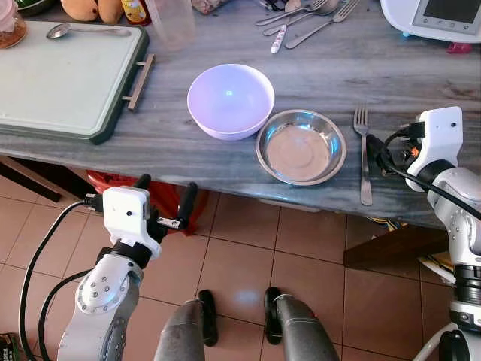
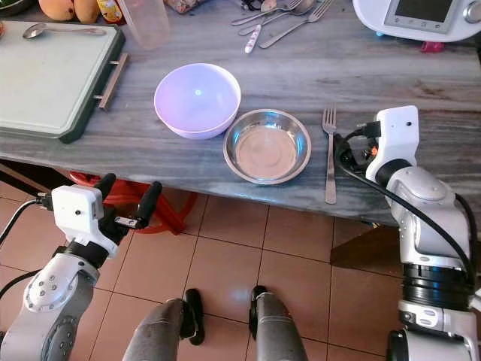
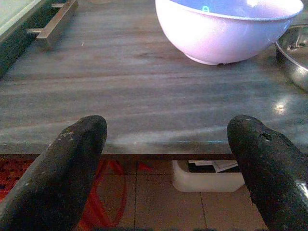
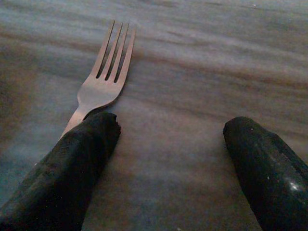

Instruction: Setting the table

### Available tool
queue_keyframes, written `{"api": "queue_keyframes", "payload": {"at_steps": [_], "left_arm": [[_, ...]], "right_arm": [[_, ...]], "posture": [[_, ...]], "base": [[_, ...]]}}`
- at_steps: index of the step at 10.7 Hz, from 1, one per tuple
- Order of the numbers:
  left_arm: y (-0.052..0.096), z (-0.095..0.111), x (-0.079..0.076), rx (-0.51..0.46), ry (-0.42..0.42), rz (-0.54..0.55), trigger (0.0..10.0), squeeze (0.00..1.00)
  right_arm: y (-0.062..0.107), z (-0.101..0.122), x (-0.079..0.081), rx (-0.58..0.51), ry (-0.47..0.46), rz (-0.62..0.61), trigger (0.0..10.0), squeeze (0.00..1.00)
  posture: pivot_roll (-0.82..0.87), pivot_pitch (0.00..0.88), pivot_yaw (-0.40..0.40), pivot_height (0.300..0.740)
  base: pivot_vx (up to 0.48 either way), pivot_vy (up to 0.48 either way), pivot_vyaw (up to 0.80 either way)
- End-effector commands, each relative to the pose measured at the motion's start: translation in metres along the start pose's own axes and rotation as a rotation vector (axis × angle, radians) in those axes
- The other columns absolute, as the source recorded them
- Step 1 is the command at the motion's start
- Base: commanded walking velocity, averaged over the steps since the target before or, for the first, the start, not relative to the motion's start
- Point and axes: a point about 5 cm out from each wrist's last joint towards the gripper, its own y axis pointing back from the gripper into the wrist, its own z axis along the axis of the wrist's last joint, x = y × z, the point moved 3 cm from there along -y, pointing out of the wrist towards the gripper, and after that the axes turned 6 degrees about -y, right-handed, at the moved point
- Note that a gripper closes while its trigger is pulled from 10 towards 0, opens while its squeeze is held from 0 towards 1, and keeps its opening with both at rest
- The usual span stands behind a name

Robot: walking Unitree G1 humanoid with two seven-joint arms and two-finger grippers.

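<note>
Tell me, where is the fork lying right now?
The fork lies on the grey table, just right of the steel dish, beside the right gripper.

My right wrist housing point(image 1: 440, 143) covers my right gripper. In my right wrist view one finger point(image 4: 72, 163) hides the fork point(image 4: 103, 82) handle. At the far edge, the white appliance point(image 1: 436, 16) and fruit point(image 1: 90, 7) are cut off.

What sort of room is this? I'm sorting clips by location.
Likely a home kitchen or dining area: a grey wooden table holding a lilac bowl, a steel dish, a fork and a kitchen appliance, above terracotta floor tiles.
</note>
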Motion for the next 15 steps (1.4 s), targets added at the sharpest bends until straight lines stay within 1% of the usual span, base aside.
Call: {"api": "queue_keyframes", "payload": {"at_steps": [1,2,4,5,6,7,9,10,11,13,14,15], "left_arm": [[0.002,-0.007,-0.001,0.031,0.005,-0.010,10.0,0.00],[0.003,-0.007,-0.002,0.031,0.005,-0.009,10.0,0.00],[0.003,-0.006,-0.002,0.028,0.007,-0.008,10.0,0.00],[0.003,-0.006,-0.001,0.025,0.010,-0.005,10.0,0.00],[0.003,-0.006,0.000,0.022,0.013,-0.003,10.0,0.00],[0.002,-0.005,-0.001,0.019,0.016,-0.006,10.0,0.00],[-0.001,-0.004,-0.001,0.007,0.021,-0.014,10.0,0.00],[-0.002,-0.003,-0.001,-0.004,0.025,-0.015,10.0,0.00],[-0.004,-0.002,-0.002,-0.011,0.027,-0.019,10.0,0.00],[-0.007,0.003,-0.001,-0.033,0.032,-0.018,10.0,0.00],[-0.009,0.005,0.002,-0.044,0.024,0.012,10.0,0.00],[-0.011,0.004,0.005,-0.042,0.013,0.039,10.0,0.00]], "right_arm": [[-0.005,-0.038,0.022,0.146,-0.022,0.097,10.0,0.00],[-0.003,-0.037,0.019,0.144,-0.015,0.085,10.0,0.00],[0.005,-0.035,0.010,0.120,-0.002,0.032,10.0,0.00],[0.014,-0.037,0.004,0.109,0.010,-0.010,10.0,0.00],[0.026,-0.034,-0.004,0.076,0.010,-0.065,10.0,0.00],[0.035,-0.031,-0.008,0.040,0.034,-0.106,10.0,0.00],[0.047,-0.025,-0.013,-0.025,0.064,-0.186,10.0,0.00],[0.054,-0.015,-0.016,-0.105,0.104,-0.263,10.0,0.00],[0.058,-0.007,-0.013,-0.174,0.122,-0.309,10.0,0.00],[0.064,-0.002,-0.001,-0.257,0.132,-0.359,10.0,0.00],[0.071,0.001,0.015,-0.340,0.144,-0.385,10.0,0.00],[0.071,-0.002,0.022,-0.347,0.142,-0.381,10.0,0.00]], "posture": [[0.03,0.313,0.055,0.740],[0.03,0.313,0.055,0.740],[0.03,0.313,0.047,0.740],[0.03,0.313,0.046,0.740],[0.02,0.311,0.045,0.740],[0.01,0.307,0.047,0.740],[0.00,0.296,0.047,0.740],[0.00,0.288,0.046,0.740],[0.00,0.280,0.044,0.740],[0.00,0.272,0.039,0.740],[0.00,0.262,0.033,0.740],[0.00,0.255,0.030,0.740]], "base": [[0.000,0.000,0.00],[0.000,0.000,0.00],[0.000,0.000,0.00],[0.000,0.000,0.00],[0.000,0.000,0.00],[0.000,0.000,0.00],[0.000,0.000,0.00],[0.000,0.000,0.00],[0.000,0.000,0.00],[0.000,0.000,0.00],[0.000,0.000,0.00],[0.000,0.000,0.00]]}}
